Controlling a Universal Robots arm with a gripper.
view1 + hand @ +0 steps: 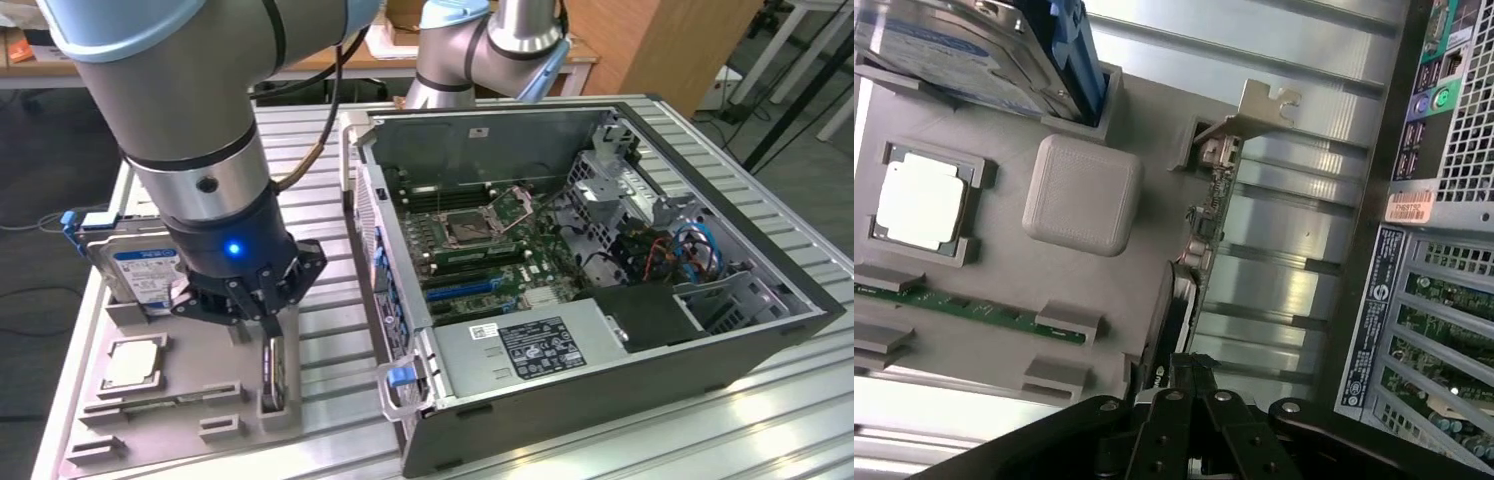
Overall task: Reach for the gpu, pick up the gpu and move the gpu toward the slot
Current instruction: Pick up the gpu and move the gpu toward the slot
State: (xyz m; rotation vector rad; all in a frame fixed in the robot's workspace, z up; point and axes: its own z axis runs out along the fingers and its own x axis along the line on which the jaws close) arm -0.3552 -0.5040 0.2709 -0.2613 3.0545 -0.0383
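Slatted metal tabletop (334, 300), desks (334, 65) behind | gpu (274, 378) on edge at tray (174, 425) edge, just beneath tool (271, 328) | tool's grip: cannot tell

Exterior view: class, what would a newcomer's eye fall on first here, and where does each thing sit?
The big arm fills the exterior view's left, its gripper low over the gpu, which stands on edge in a gray tray. At the exterior view's right lies the open computer case, its motherboard exposed. A blue-labelled hard drive stands on the tray beside the arm.
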